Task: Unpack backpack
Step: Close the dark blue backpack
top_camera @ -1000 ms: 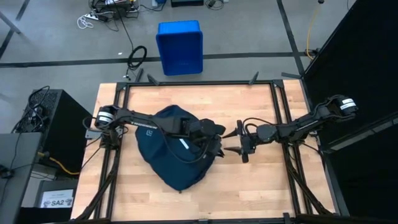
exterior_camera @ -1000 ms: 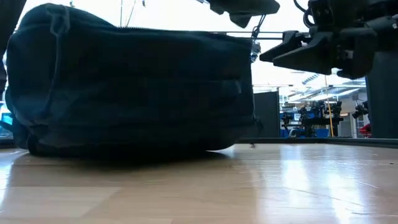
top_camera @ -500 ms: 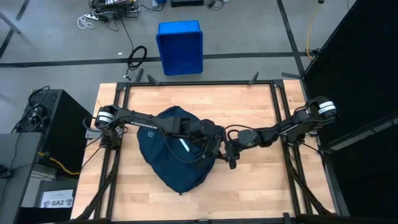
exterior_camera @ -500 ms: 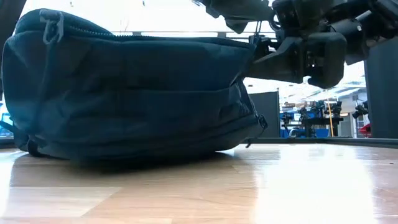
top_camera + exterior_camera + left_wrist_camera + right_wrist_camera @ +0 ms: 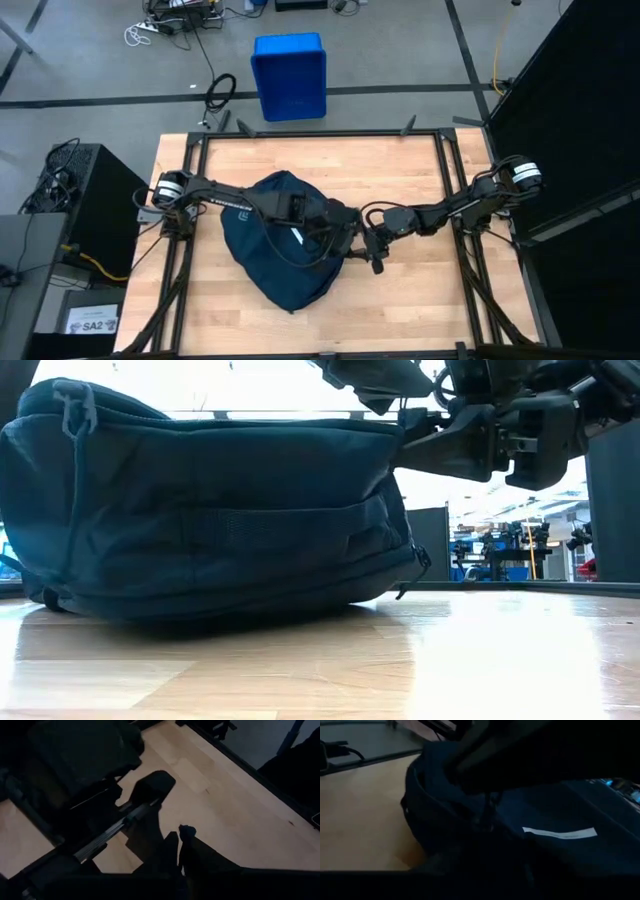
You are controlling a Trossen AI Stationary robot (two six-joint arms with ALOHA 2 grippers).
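Two tools meet at the backpack [image 5: 280, 262]: left tool [image 5: 345, 232] clenched on its zipper pull; right tool [image 5: 368, 243] alongside, grip unclear.

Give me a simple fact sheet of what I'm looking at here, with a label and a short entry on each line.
Setting: wooden table with a dark metal frame
Main item: dark navy backpack, lying on the table
Marking: white stripe on top of the backpack
Left gripper: shut, at the backpack's right edge
Right gripper: right beside the left gripper at that same edge; what it touches is not clear
Behind the table: blue bin on the floor
Unpacked so far: nothing lies outside the backpack
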